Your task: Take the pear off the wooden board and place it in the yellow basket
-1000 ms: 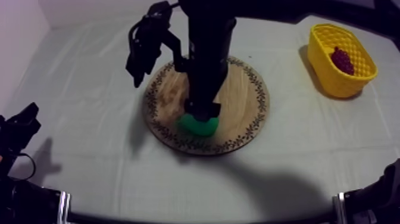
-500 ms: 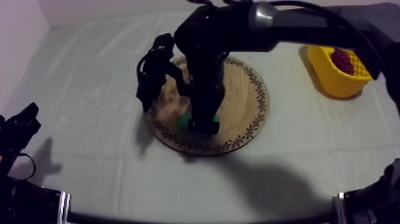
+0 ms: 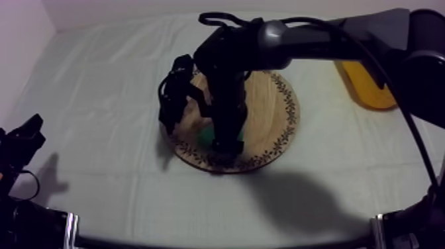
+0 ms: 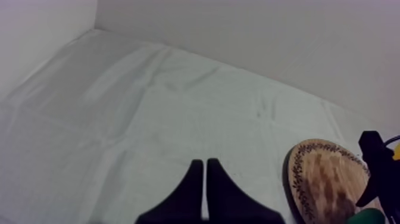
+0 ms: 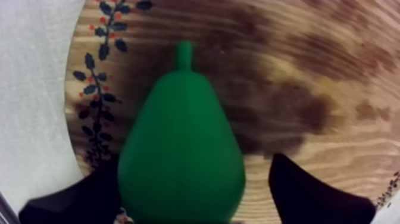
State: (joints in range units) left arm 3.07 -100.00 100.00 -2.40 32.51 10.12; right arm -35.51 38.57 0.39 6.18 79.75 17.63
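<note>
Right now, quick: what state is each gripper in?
Left gripper: shut, holding nothing.
Right gripper: open, straddling the pear on the wooden board, not yet closed on it.

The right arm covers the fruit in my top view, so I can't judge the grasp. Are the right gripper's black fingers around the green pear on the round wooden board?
Observer: The right gripper is open, with one finger at each side of the green pear's wide end.
Operator: Are they touching it?
Observer: A gap shows between the pear and one finger. At the other finger I cannot tell.
Operator: How does the pear lie?
Observer: It lies on its side on the round wooden board, near the patterned rim, with its stem pointing away from the gripper.
</note>
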